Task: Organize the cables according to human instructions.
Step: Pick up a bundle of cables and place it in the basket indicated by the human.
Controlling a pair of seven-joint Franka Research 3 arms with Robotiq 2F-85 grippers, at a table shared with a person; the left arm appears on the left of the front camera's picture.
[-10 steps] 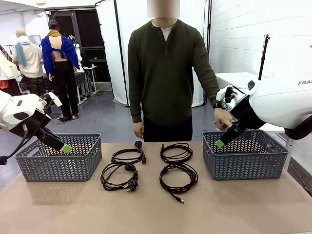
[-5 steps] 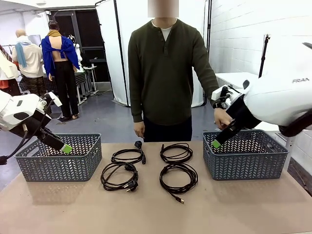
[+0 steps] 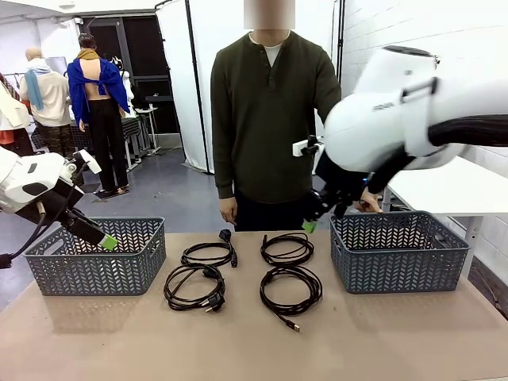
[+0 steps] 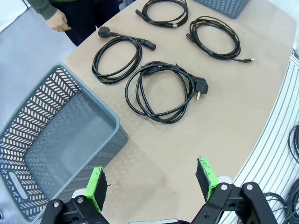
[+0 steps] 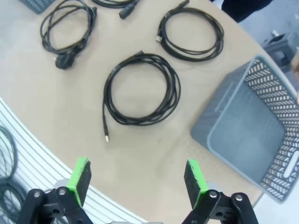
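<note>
- Cables (image 5: 172,93), four black coils, lay on the table (image 3: 254,349) in a two-by-two block just left of the right basket (image 3: 397,266); none was held, and none was in a basket.
- Right gripper (image 3: 309,226) hung above bare table beside the near right coil, its fingers spread wide with nothing between them.
- A pinch on one loop alone would likely let a coil unwind and trail its plug across the table.
- The coils lay just beside one another with their plugs sticking out, so a lifted one could snag and drag its neighbour.
- The person (image 3: 270,119) stood beyond the cables, with one hand (image 3: 368,203) at the right basket's far left corner, partly behind the right arm. A quick swing of that arm could strike the hand.
- No pointing could be made out, so which cable was wanted was unclear, and a wrong pick or the wrong basket was the main risk.
- Left gripper (image 3: 107,241), equally wide open and empty, hung over bare table in front of the left basket (image 3: 95,270), well apart from the right basket across the cables.
- Nothing stood between either gripper and the coils.
</note>
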